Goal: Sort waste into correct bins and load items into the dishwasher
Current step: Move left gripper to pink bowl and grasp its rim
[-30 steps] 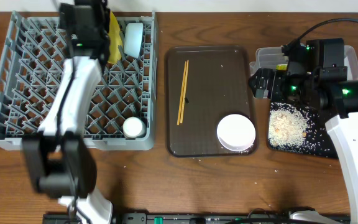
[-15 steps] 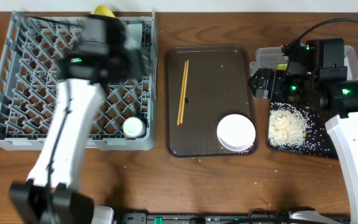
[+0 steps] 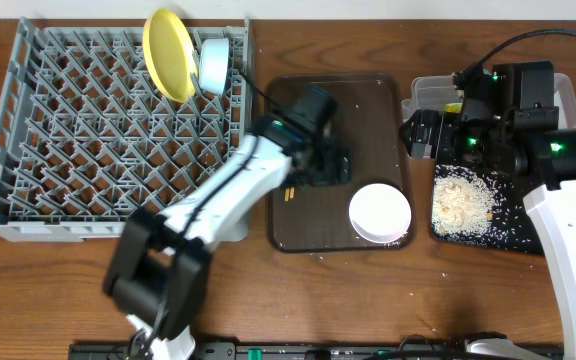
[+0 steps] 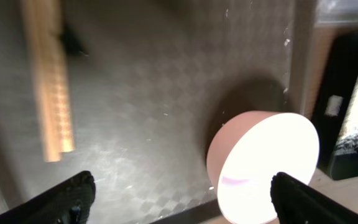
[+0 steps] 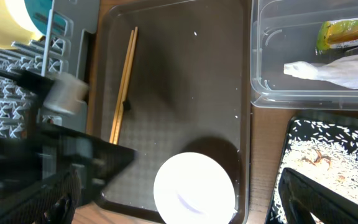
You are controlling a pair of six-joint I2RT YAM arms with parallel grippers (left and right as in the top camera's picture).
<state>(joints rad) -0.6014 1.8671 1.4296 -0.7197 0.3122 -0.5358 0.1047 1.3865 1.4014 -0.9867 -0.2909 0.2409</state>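
Jaws of the left gripper (image 4: 182, 190) are released, with the fingers spread wide and nothing between them. We find this gripper over the dark brown serving tray (image 3: 368, 100), near the white bowl (image 3: 380, 212), which sits upright on the tray's near right corner. The wooden chopsticks (image 5: 124, 81) lie side by side along the tray's left part. Jaws of the right gripper (image 5: 179, 180) are likewise released and empty.

In the grey dish rack (image 3: 68, 140) the yellow plate (image 3: 168, 55) stands on edge at the far side, with the light blue bowl (image 3: 213, 62) just beside it. The clear tub (image 5: 303, 81) holds the snack wrapper (image 5: 347, 32) and the crumpled white paper (image 5: 328, 68). The black tray (image 3: 448, 235) holds the rice scraps (image 3: 463, 205). A few grains lie loose on the counter (image 3: 418, 300).
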